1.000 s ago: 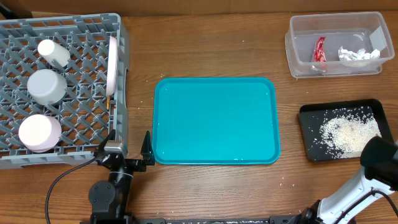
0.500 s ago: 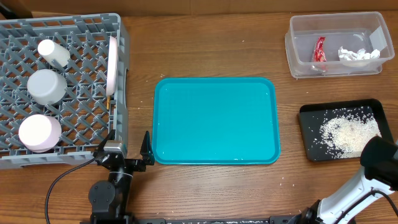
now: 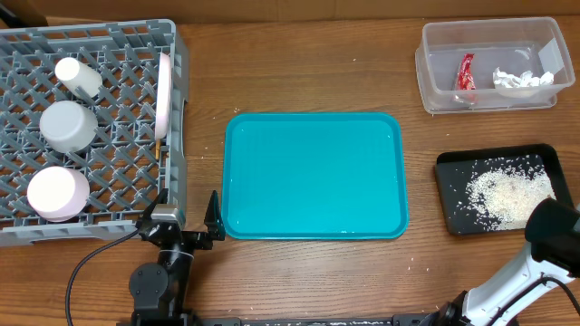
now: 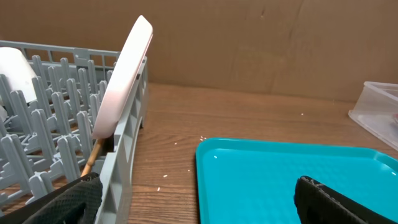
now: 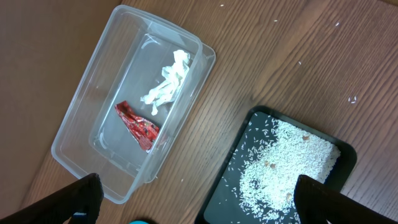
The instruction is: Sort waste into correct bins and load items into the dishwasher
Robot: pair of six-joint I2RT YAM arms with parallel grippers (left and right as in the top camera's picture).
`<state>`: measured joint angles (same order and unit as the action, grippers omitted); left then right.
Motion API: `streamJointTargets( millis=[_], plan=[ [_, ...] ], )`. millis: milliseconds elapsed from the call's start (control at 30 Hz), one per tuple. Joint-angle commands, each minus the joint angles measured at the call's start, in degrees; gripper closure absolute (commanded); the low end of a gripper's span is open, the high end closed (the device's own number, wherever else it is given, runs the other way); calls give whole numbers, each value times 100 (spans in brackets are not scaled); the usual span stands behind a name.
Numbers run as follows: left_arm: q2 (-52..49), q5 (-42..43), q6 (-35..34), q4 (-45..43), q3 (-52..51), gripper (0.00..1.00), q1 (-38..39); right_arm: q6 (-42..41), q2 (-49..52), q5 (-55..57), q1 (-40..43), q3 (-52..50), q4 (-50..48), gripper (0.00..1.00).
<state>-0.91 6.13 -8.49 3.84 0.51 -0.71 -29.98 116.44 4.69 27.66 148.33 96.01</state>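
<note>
With left end effector (image 3: 185,214) and right end effector (image 5: 205,202) gaping wide and empty, sorting looks done, so I'd park both at six o'clock.

Teal serving tray (image 3: 313,177) flat on wooden table (image 3: 299,72) (mid-table); brown cardboard wall (image 4: 249,43) behind.

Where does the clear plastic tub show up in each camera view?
Overhead: the clear tub sits at top right.
Left wrist: only its corner shows at the right edge.
Right wrist: left of centre, lying diagonally.
Landmarks: the teal tray links overhead and left wrist; the black tray links overhead and right wrist.
</note>
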Motion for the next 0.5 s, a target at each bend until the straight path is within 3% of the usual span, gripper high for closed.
streamJointTargets(
  millis=[0,233,467],
  plan=[
    [66,-101,-33,22,-24,0,46,2,-17,22,11,52,-31,0],
    [66,-101,-33,22,-24,0,46,0,-356,20,-142,59,-28,0],
    [66,-101,-33,22,-24,0,46,0,-1414,22,-660,63,-28,0]
  ],
)
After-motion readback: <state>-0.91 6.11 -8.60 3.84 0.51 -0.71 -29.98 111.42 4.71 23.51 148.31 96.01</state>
